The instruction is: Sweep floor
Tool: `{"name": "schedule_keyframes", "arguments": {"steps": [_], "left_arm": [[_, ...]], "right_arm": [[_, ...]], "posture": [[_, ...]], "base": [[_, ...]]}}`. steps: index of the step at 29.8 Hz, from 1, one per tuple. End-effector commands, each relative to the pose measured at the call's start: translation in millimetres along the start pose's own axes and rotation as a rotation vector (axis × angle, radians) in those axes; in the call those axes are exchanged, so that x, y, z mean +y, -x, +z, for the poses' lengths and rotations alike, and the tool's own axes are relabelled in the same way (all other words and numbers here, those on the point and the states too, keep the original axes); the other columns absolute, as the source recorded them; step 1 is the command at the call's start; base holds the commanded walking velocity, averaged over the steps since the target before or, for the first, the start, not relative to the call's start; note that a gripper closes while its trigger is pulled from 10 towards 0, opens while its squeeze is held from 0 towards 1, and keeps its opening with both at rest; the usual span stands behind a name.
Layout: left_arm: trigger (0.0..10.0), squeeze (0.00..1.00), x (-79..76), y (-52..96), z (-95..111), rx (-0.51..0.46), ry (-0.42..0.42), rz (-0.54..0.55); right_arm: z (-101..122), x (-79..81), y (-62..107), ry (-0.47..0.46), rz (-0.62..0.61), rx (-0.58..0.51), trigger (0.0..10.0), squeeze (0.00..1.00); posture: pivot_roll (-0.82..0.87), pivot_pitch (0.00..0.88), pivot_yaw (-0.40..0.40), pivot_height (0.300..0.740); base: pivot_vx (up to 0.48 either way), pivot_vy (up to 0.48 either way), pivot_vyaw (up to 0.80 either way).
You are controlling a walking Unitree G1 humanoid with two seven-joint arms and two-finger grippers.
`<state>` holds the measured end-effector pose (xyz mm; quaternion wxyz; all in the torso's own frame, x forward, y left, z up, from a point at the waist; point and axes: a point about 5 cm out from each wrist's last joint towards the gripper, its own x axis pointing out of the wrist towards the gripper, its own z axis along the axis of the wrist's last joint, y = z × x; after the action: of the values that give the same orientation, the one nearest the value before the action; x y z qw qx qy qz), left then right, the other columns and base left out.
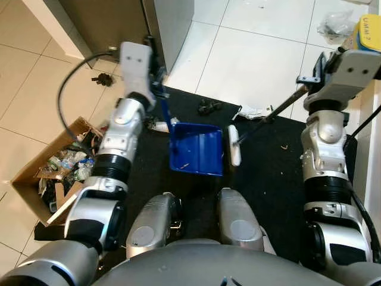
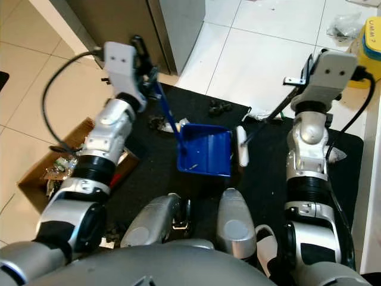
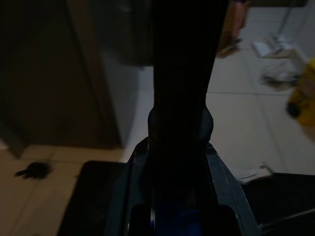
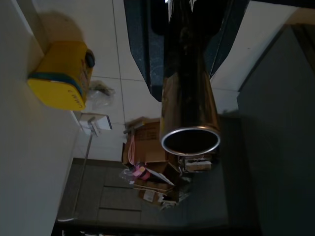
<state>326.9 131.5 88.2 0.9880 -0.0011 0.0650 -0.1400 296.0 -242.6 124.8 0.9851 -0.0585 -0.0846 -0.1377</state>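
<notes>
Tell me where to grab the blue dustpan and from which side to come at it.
Grip the blue dustpan by its upright blue handle, not the wide, flat scoop. The handle rises from the pan's left rear corner, so coming from the robot's left, above the black mat, suits best. The left gripper appears to hold it there, while the broom head occupies the pan's right side.

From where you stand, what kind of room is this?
Probably a home's tiled utility or entry area, mid-cleanup. There is a pale tiled floor with a black mat on it, a blue dustpan on the mat, and a cardboard box of rubbish beside a dark cabinet.
</notes>
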Motion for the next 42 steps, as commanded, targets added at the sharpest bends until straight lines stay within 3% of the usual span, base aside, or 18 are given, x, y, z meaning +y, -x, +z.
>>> {"name": "schedule_keyframes", "arguments": {"steps": [1, 9, 15, 23, 27, 33, 42], "left_arm": [[10.0, 0.00, 17.3, 9.1, 0, 0.001, -0.023, 0.040], [10.0, 0.00, 29.5, 18.7, -5, 0.024, -0.109, 0.056], [10.0, 0.00, 27.2, 14.5, -16, 0.054, -0.124, 0.068], [10.0, 0.00, 15.5, 0.2, 1, -0.041, -0.175, -0.012], [10.0, 0.00, 12.4, -2.8, 4, -0.057, -0.178, -0.033], [10.0, 0.00, -2.7, -19.3, 21, -0.121, -0.222, -0.091], [10.0, 0.00, -19.0, -35.7, 20, -0.073, -0.270, -0.112]], "right_arm": [[6, 0.1, -2.2, 0.045, -0.006, -0.054, 10.0, 0.00], [8, 12.1, -5.4, 0.106, 0.063, -0.076, 10.0, 0.00], [5, 16.1, -6.1, 0.137, 0.083, -0.074, 10.0, 0.00], [-1, 18.2, -1.8, 0.135, 0.072, -0.064, 10.0, 0.00], [0, 17.5, -2.1, 0.139, 0.064, -0.067, 10.0, 0.00], [9, 10.5, -10.1, 0.158, -0.002, -0.120, 10.0, 0.00], [7, 9.8, -15.1, 0.091, -0.090, -0.121, 10.0, 0.00]], "posture": [[-0.10, 0.050, 0.084, 0.740], [-0.08, 0.062, 0.071, 0.740], [-0.07, 0.087, 0.058, 0.740], [-0.06, 0.195, 0.053, 0.740], [-0.06, 0.199, 0.053, 0.740], [-0.05, 0.257, 0.063, 0.740], [-0.05, 0.295, 0.086, 0.740]], "base": [[0.000, 0.000, 0.00], [0.000, 0.000, 0.00], [0.000, 0.000, 0.00], [0.000, 0.000, 0.00], [0.000, 0.000, 0.00], [0.000, 0.000, 0.00], [0.000, 0.000, 0.00]]}}
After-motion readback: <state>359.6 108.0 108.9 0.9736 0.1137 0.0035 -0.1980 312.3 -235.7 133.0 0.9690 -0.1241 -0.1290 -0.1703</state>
